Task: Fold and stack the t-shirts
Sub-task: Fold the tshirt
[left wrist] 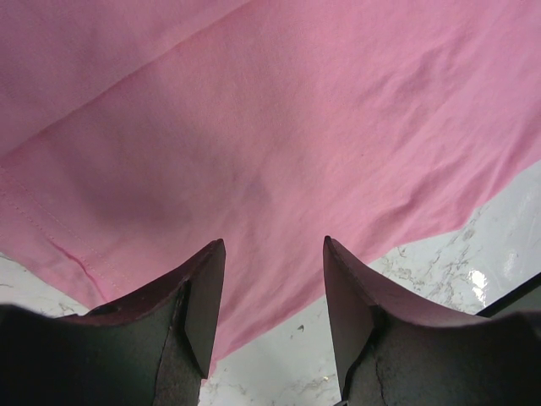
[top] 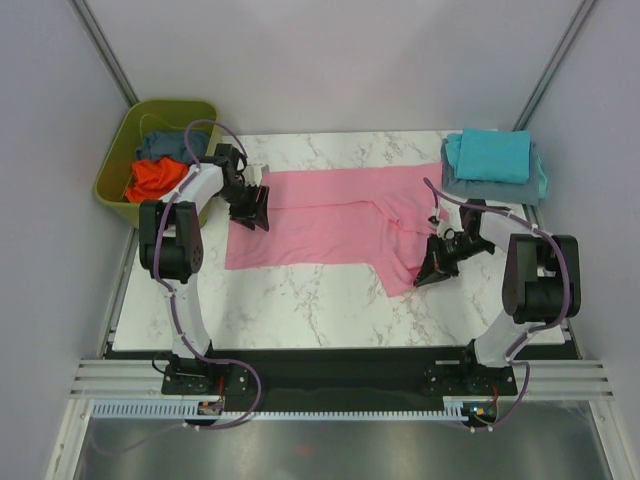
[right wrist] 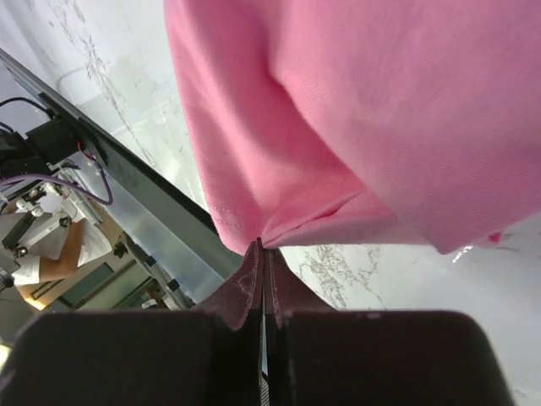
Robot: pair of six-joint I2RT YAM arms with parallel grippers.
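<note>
The light pink t-shirt point(top: 330, 220) lies spread across the middle of the marble table point(top: 300, 300). My left gripper point(top: 252, 212) is open over the shirt's left edge; in the left wrist view its fingers point(left wrist: 203, 296) stand apart above the pink cloth point(left wrist: 279, 152), holding nothing. My right gripper point(top: 432, 272) is shut on the pink shirt's near right corner; the right wrist view shows the hem point(right wrist: 245, 228) pinched at the fingertips and lifted. A folded turquoise shirt point(top: 490, 155) lies on a slate blue one point(top: 480, 190) at the back right. An orange shirt point(top: 155, 178) sits in the tub.
The olive-green tub point(top: 120, 185) stands off the table's back left corner and holds orange and dark blue cloth. The table's near edge meets a black strip and a metal rail point(top: 330, 380). Grey walls enclose the cell.
</note>
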